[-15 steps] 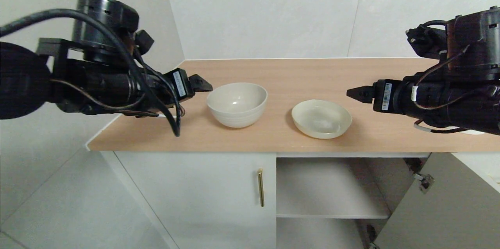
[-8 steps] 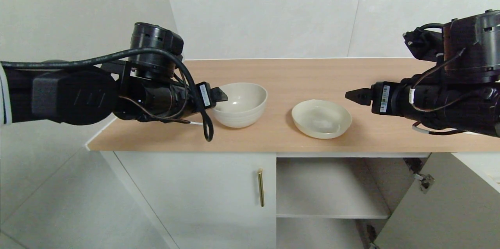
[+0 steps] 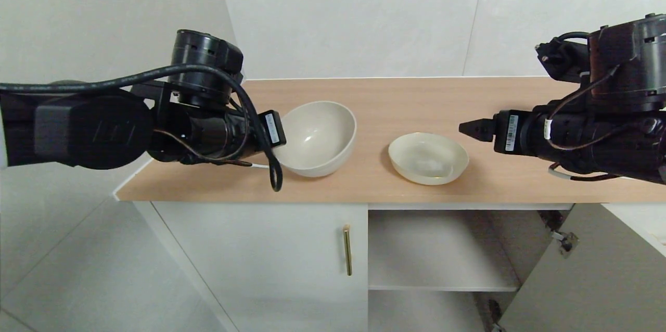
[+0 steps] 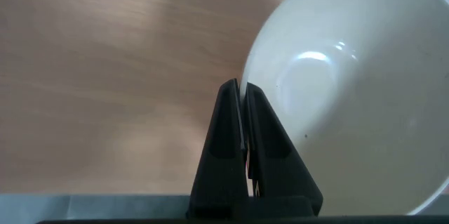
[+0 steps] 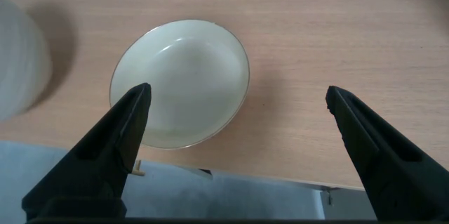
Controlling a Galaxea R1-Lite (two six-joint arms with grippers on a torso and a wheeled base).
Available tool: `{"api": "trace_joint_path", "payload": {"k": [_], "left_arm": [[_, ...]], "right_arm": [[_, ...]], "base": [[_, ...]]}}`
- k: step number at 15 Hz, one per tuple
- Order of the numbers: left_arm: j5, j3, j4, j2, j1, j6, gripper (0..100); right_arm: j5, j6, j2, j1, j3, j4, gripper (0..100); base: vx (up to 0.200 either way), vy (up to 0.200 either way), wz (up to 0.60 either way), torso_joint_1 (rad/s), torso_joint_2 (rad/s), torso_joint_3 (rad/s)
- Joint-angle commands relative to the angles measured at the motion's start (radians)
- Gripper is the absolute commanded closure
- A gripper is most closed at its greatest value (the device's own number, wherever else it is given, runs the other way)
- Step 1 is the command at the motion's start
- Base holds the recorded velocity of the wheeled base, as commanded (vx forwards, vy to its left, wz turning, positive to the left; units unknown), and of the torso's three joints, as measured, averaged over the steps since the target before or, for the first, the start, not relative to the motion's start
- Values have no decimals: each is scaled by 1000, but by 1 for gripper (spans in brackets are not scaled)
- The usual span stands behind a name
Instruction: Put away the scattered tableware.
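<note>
A deep white bowl sits tilted on the wooden countertop, its left rim pressed down. My left gripper is shut on that rim, one finger inside and one outside. A shallow cream dish lies flat to the bowl's right. My right gripper hangs open above the counter just right of the dish, with nothing between its fingers. The bowl also shows beyond the dish in the right wrist view.
Below the counter the right cabinet compartment stands open with a bare shelf, its door swung out to the right. The left cabinet door has a gold handle. Walls close off the counter's back and left.
My left gripper moved right to the bowl, shut on its rim and tipped the bowl down on that side. My right gripper stayed in place.
</note>
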Motion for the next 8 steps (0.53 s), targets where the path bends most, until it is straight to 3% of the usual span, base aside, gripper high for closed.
{"api": "trace_joint_path", "payload": {"k": [1, 4, 8], "left_arm": [[4, 56, 1, -137, -23, 21, 100], [-11, 116, -2, -252, -23, 75, 100], [-16, 125, -2, -288, -24, 81, 100]], "right_arm": [[1, -2, 4, 0, -1, 0, 0], [-6, -2, 73, 0, -12, 2, 0], [-50, 4, 183, -9, -54, 0, 0]], "base": [[0, 0, 0, 0, 0, 0], [0, 0, 0, 0, 0, 0], [0, 0, 0, 0, 0, 0]]}}
